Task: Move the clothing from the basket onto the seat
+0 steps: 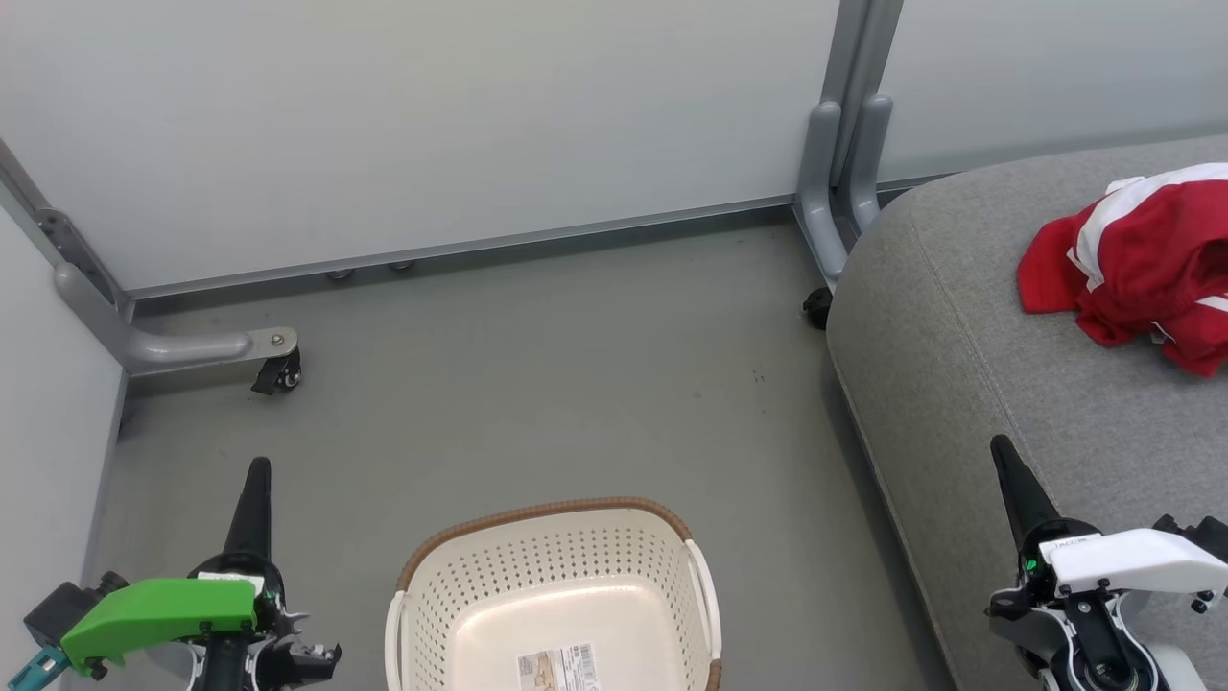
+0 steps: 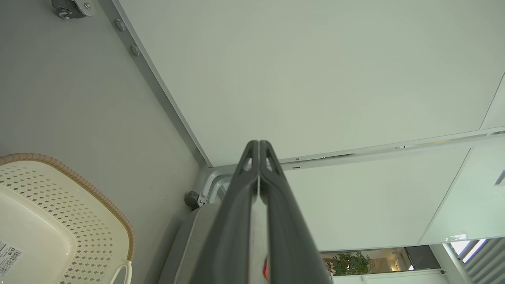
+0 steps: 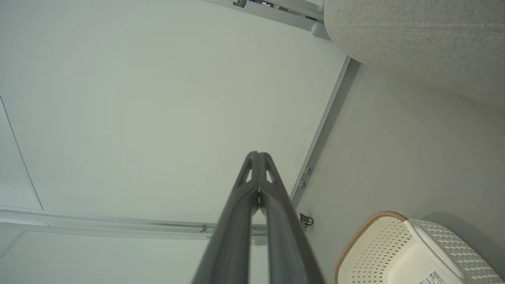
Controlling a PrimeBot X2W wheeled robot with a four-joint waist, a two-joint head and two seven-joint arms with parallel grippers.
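Judging by the basket (image 1: 537, 566), the job looks far from finished. The cream tub with its brown woven rim sits on the floor (image 1: 576, 365) at the near middle, and its inside is bare apart from a printed label (image 1: 558, 667) on the bottom. No red fabric shows in the part of it that is in view.

At either side of it, equally near, the two arms sit low and symmetrical, as if parked. The left gripper (image 1: 257, 475), behind its green housing, points its dark fingers away toward the far wall with the tips pressed together and nothing between them. The right gripper (image 1: 1007, 461), behind its white housing, does the same over the near edge of the seat (image 1: 959, 384) — both wrist views confirm each pair of fingers meets along its length.

Farther off on the right, the grey upholstered seat carries the clothing (image 1: 1142, 264), a crumpled red heap with white panels lying well in from the seat's near edge and cut by the picture's right border. Whether it is one garment or two cannot be told — but the clothing still has to go into the basket.
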